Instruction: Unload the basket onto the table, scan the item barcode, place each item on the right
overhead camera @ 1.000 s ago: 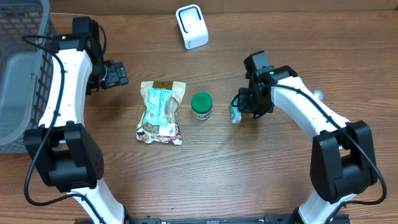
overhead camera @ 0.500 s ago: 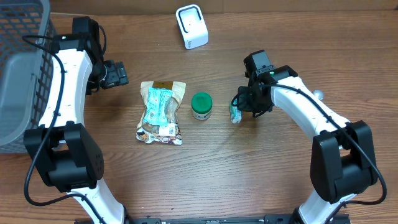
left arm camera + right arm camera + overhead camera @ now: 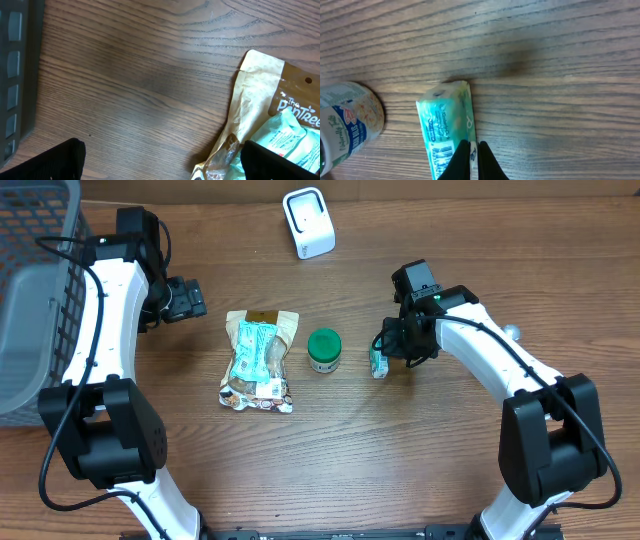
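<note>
Brown wood-grain tabletop (image 3: 330, 460) is seen throughout; right of centre, a small green plastic packet (image 3: 445, 125) is pinched by the right gripper (image 3: 471, 152); the left gripper (image 3: 188, 298) is held wide open.

Wood-grain table (image 3: 400, 460) w/ snack bag (image 3: 258, 360), green-lid jar (image 3: 323, 350), small green pkt (image 3: 379, 363) (barcode showing), white scanner (image 3: 308, 222), grey basket (image 3: 40, 230)

Bright even light, soft shadows, sharp focus
</note>
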Action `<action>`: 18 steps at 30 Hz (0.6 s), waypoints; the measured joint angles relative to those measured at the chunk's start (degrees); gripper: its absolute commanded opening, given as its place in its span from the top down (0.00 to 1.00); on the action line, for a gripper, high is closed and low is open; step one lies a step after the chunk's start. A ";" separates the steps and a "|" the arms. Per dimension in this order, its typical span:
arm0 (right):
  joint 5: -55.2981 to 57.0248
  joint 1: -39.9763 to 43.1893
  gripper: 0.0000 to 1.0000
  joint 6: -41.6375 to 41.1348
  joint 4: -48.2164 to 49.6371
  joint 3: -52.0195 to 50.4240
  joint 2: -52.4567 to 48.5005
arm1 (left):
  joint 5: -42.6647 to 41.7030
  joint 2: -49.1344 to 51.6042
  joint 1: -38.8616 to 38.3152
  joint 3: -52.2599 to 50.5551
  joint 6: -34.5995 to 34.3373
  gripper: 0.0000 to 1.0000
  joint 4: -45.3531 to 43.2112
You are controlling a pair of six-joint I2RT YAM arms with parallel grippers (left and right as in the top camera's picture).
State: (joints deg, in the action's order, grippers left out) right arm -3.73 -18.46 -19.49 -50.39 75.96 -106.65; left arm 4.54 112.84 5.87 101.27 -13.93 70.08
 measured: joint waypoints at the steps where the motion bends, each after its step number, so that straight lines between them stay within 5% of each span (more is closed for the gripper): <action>1: 0.11 -0.02 0.96 -0.02 0.11 -0.15 0.00 | 0.00 0.00 0.00 0.00 0.00 0.00 0.00; 18: -1.73 -0.02 0.96 0.00 -0.26 -1.81 0.00 | 0.00 0.00 0.00 0.00 0.00 0.00 0.02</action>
State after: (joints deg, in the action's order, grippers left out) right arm -5.45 -18.48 -19.49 -50.65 74.15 -106.65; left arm 4.54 112.84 5.87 101.27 -13.93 70.11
